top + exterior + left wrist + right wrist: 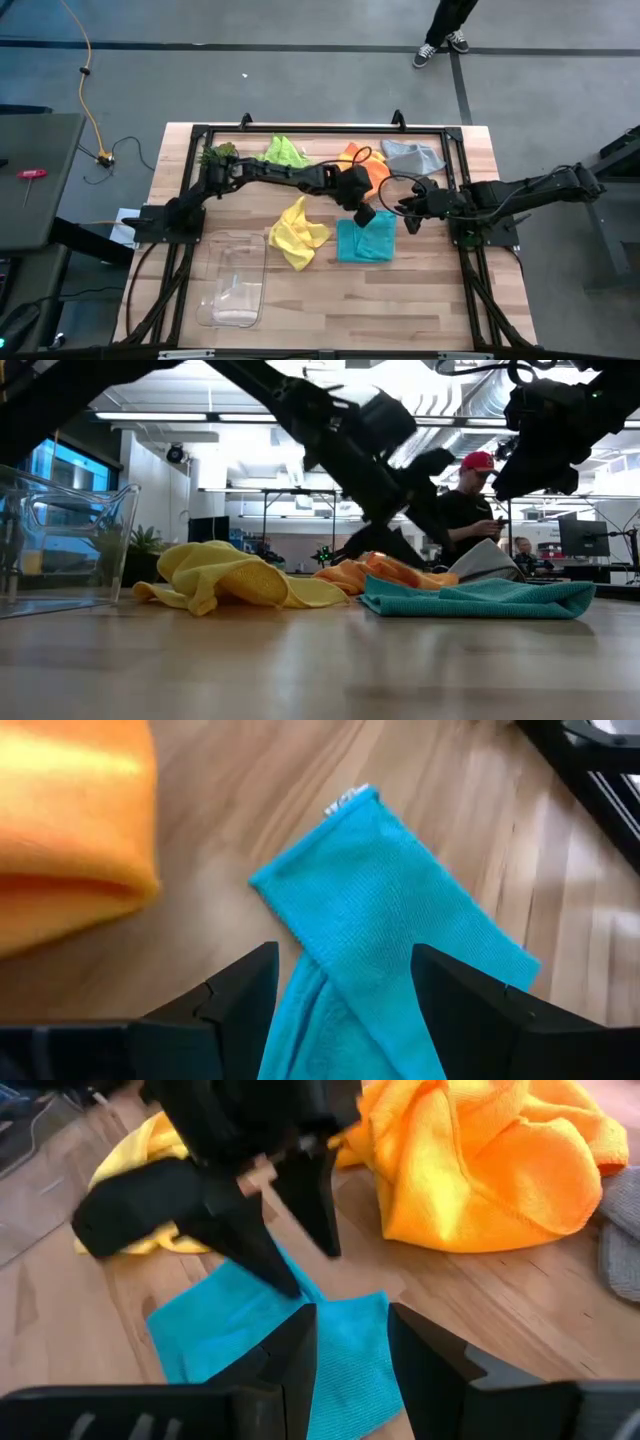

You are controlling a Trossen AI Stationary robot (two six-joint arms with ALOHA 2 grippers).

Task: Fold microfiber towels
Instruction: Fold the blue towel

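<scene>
The teal towel [367, 241] lies on the table, partly folded, with one strip [400, 910] laid over the layer below. My left gripper [363, 213] is open and hangs low over the middle of the towel's far edge, fingers pointing down; I see no contact [300, 1270]. My right gripper [405, 218] is open and empty, raised above the towel's far right corner [530, 460]. The yellow towel [298, 232] lies crumpled left of the teal one. The orange [368, 165], grey [415, 155] and lime green [285, 152] towels lie crumpled along the far edge.
A clear plastic bin [235, 280] stands at the near left. A small green plant [218, 153] sits at the far left by the left arm. Bare wood [400, 300] shows in front of the teal towel. A person [470, 510] stands in the room beyond the table.
</scene>
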